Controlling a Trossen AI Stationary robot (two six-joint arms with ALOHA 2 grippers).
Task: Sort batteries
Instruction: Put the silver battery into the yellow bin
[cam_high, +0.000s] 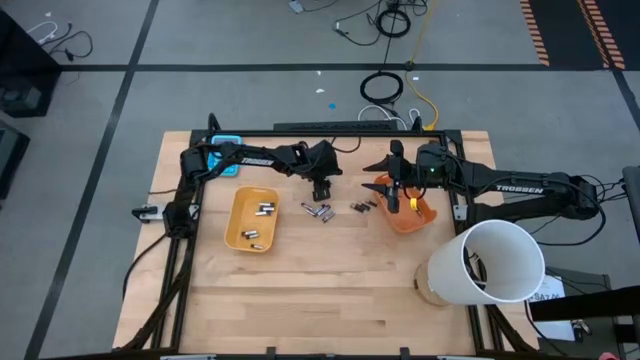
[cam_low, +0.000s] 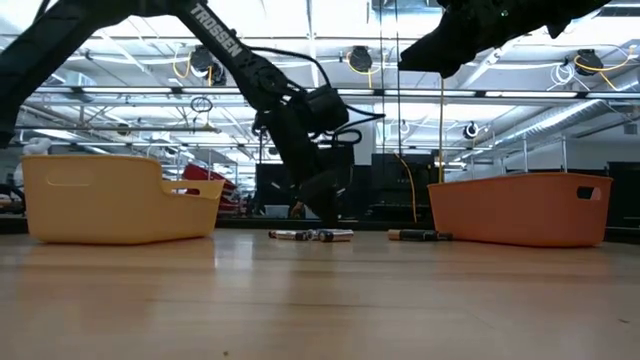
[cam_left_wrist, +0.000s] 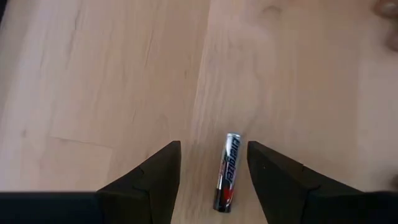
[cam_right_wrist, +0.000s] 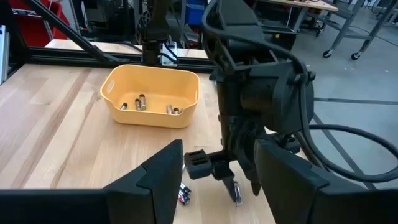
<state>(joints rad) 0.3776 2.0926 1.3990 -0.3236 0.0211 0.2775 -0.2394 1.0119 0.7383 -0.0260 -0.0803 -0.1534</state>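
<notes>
**benchrat:** Risk check. The left gripper (cam_left_wrist: 213, 180) is down over the loose pile in the middle of the table (cam_high: 330, 290), fingers spread and gripping nothing, with one silvery battery (cam_left_wrist: 228, 171) lying flat in the gap between them. My guess at what goes wrong: the battery isn't centred. It sits nearer one finger, so when they close, that finger could hit first and roll it out instead of pinching it. It's a round thing on smooth wood, so it'll scoot.

**solderpaws:** Agreed, plus the neighbours. From above there's a little cluster of batteries (cam_high: 318, 211) right under that gripper and a second loose group (cam_high: 362, 206) just beside the orange tray (cam_high: 425, 217). Come down a bit off and you nudge a second cell, or grab two.

**benchrat:** And the right gripper (cam_high: 391, 196)?

**solderpaws:** It hangs over the left edge of the orange tray, well above the wood. Fingers are apart; I don't see anything between them, though the overhead shot is too small there to swear to it.

**benchrat:** The yellow tray (cam_high: 251, 218) already has several batteries lying in it, so a fumble near its rim is the other worry.
</notes>
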